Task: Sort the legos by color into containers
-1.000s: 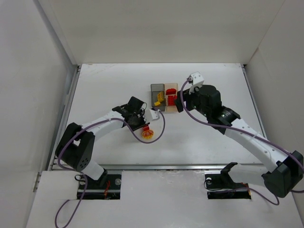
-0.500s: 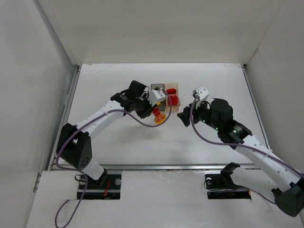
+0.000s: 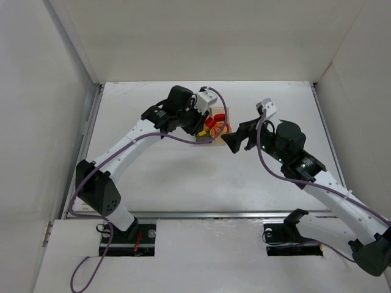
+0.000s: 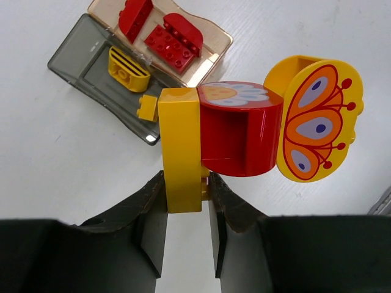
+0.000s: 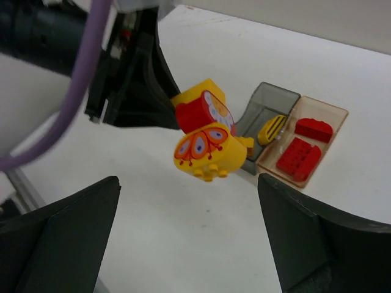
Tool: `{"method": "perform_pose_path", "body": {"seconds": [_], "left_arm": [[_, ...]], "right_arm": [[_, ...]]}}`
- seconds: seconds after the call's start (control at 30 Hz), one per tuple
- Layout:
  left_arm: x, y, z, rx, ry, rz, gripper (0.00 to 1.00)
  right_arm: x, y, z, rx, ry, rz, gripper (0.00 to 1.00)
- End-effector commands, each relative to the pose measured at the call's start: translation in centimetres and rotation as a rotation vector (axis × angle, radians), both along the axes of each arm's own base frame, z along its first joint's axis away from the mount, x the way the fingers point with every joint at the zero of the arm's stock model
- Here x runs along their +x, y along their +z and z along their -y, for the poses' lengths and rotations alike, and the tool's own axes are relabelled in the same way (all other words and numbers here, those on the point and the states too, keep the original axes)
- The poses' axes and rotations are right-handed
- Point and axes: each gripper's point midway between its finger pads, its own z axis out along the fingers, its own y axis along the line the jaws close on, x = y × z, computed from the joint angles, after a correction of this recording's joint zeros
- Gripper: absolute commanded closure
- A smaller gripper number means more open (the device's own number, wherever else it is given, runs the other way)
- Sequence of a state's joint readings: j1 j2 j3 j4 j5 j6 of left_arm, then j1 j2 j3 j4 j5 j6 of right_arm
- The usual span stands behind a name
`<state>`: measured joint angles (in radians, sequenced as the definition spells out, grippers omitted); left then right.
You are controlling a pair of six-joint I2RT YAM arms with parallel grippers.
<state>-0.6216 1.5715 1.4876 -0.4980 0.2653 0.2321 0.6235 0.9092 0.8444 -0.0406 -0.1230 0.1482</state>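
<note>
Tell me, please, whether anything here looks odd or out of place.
Yes: the left gripper holds a lego clump, red and yellow pieces stuck together, near the bins. Joined like that, they cannot be sorted by color.

Yellow-red butterfly lego stack (image 4: pixel 244 131) hangs mid-frame; upper left, grey bin (image 4: pixel 79 61) has yellow bits (image 4: pixel 128 68), tan bin (image 4: pixel 211 46) beside it two red bricks (image 4: pixel 174 39).

Yellow-and-red stack (image 4: pixel 238 131) bears an orange, purple-spotted butterfly (image 4: pixel 317 122). Grey bin (image 4: pixel 73 58) holds yellow legos (image 4: pixel 128 68); tan bin (image 4: pixel 212 40), red ones (image 4: pixel 174 43).
</note>
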Motion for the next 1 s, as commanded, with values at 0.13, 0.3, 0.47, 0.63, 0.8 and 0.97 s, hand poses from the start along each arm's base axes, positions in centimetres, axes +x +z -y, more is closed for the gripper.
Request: {"method": "perform_pose_path", "body": {"seconds": [0.13,0.3,0.47,0.63,0.8,0.97], "left_arm": [[0.6,5.7,-1.5,-0.063,0.132,0.180,1.00],[0.4,7.7,-2.1,-0.124,0.159,0.282,1.00],[-0.3,8.3,-1.6,-0.141,0.141,0.295,1.00],[-0.7,9.0,-1.4,-0.161,0.138,0.302,1.00],[-0.8,9.0,-1.2,-0.170,0.135,0.293,1.00],[-1.2,9.5,-0.7,-0.195,0.111,0.283,1.00]], "right_arm": [[2.2,7.6,0.9,0.481,-0.197,-0.168,0.01],[2.8,6.0,0.4,0.560,-0.193,-0.303,0.01],[3.5,5.3,-2.5,0.578,-0.090,-0.376,0.01],[3.6,5.9,-3.8,0.598,-0.021,-0.383,0.05],[3.3,5.3,-3.9,0.613,0.003,-0.357,0.17],[3.4,5.1,-5.0,0.612,0.060,-0.369,0.30]]}}
